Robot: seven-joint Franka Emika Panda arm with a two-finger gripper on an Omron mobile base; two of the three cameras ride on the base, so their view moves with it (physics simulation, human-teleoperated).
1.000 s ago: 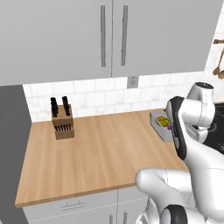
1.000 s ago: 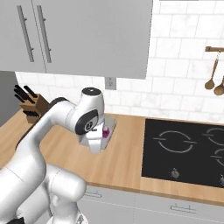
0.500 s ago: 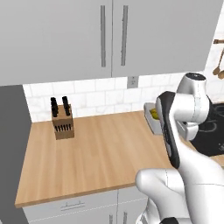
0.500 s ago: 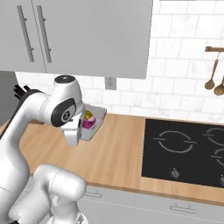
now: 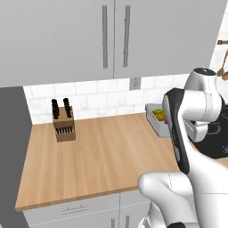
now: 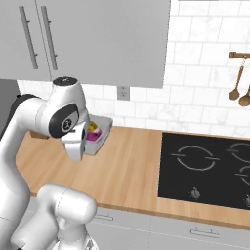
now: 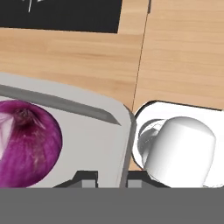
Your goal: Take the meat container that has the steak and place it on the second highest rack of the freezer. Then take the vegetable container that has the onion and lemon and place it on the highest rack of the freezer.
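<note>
My gripper (image 7: 111, 177) is shut on the rim of the grey vegetable container (image 7: 87, 131), one fingertip on each side of its wall. A purple onion (image 7: 24, 146) lies inside it. From the base, the container (image 6: 101, 139) hangs just above the counter near the back wall, holding the onion (image 6: 93, 135) and the yellow lemon (image 6: 91, 127). The left base view shows the container (image 5: 153, 122) and lemon (image 5: 159, 115) beside my forearm. The meat container, the steak and the freezer's racks are out of view.
A knife block (image 5: 62, 122) stands at the counter's back left. A dark grey tall panel (image 5: 11, 156) borders the counter's left end. The black hob (image 6: 205, 168) lies to the right, with wooden spoons (image 6: 239, 93) on the wall. Upper cabinets (image 5: 116, 40) hang overhead.
The arm has swung left along the counter, carrying the vegetable container away from the hob. Most of that move came early; it has shifted little since.
</note>
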